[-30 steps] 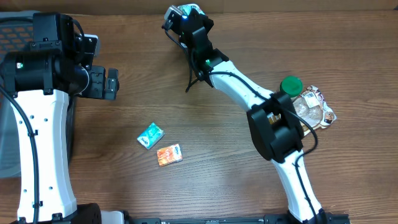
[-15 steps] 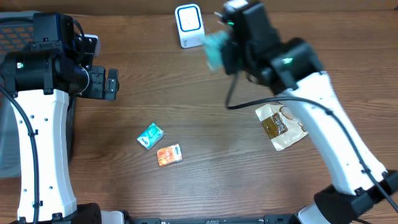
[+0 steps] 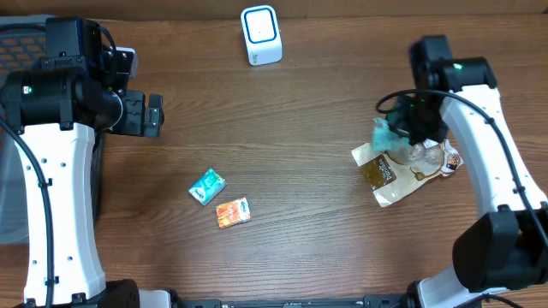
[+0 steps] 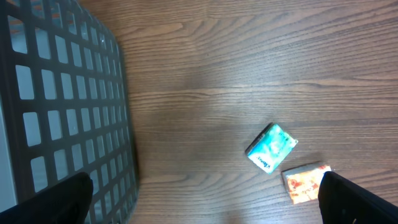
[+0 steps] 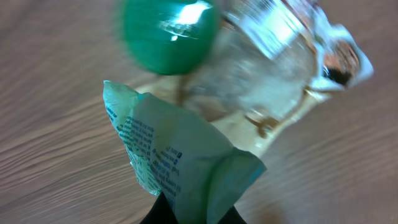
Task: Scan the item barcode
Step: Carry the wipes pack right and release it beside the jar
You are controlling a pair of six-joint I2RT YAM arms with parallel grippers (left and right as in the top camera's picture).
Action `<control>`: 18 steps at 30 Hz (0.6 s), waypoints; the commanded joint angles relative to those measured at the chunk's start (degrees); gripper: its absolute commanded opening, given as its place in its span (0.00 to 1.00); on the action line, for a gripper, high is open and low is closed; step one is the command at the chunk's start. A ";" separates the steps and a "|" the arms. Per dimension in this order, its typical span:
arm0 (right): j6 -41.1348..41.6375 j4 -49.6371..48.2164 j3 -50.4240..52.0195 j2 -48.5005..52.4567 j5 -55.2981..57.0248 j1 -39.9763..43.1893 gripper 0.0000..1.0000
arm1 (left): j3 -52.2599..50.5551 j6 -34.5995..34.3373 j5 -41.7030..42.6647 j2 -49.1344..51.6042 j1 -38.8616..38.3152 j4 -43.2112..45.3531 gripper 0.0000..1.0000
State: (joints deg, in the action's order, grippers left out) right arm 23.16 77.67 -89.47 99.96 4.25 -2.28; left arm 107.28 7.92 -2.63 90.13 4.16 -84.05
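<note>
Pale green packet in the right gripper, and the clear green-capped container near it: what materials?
Pale green printed packet: thin flexible film or paper, matte; it creases and folds. Clear green-capped container: likely glossy transparent plastic, judging by highlights; blurred, possibly glass.

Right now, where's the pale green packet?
Overhead view, right side: the pale green packet is pinched in the right gripper, at the far edge of the brown pouch and next to the green-capped bottle.

text: none legible | teal packet (image 5: 168,155): fine print, blurred | small teal pack (image 4: 272,147): logo too small
</note>
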 commanded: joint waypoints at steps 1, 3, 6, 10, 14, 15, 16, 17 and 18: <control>0.81 -1.11 3.56 -0.24 -1.38 3.82 0.04 | 0.46 0.66 -0.13 0.20 -0.07 0.07 0.99; 0.59 -1.11 4.48 -0.17 -1.36 5.42 0.13 | 0.46 0.66 -0.13 0.20 -0.07 0.07 1.00; 0.63 -1.70 4.68 -0.17 -1.36 7.37 0.71 | 0.46 0.66 -0.13 0.20 -0.07 0.07 1.00; 0.61 -2.78 4.59 -0.20 -1.40 8.04 0.96 | 0.46 0.63 -0.13 0.20 -0.07 0.07 1.00; -4.15 -3.02 3.30 -0.22 -6.58 7.89 1.00 | 0.46 0.66 -0.13 0.20 -0.07 0.07 0.99; -7.17 -3.06 2.75 -0.31 -10.47 7.80 1.00 | 0.46 0.66 -0.13 0.20 -0.07 0.07 1.00; -9.16 -3.13 2.34 -0.35 -13.75 7.69 1.00 | 0.46 0.63 -0.13 0.20 -0.07 0.07 1.00; -11.45 -3.30 2.03 -0.55 -17.57 7.41 1.00 | 0.46 0.63 -0.13 0.20 -0.07 0.07 0.99; -13.92 -3.69 1.97 -0.81 -21.79 6.80 1.00 | 0.46 0.63 -0.13 0.20 -0.07 0.07 1.00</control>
State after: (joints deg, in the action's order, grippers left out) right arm 17.74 74.70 -85.25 100.03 -4.75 5.56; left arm 107.28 7.92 -2.63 90.13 4.16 -84.07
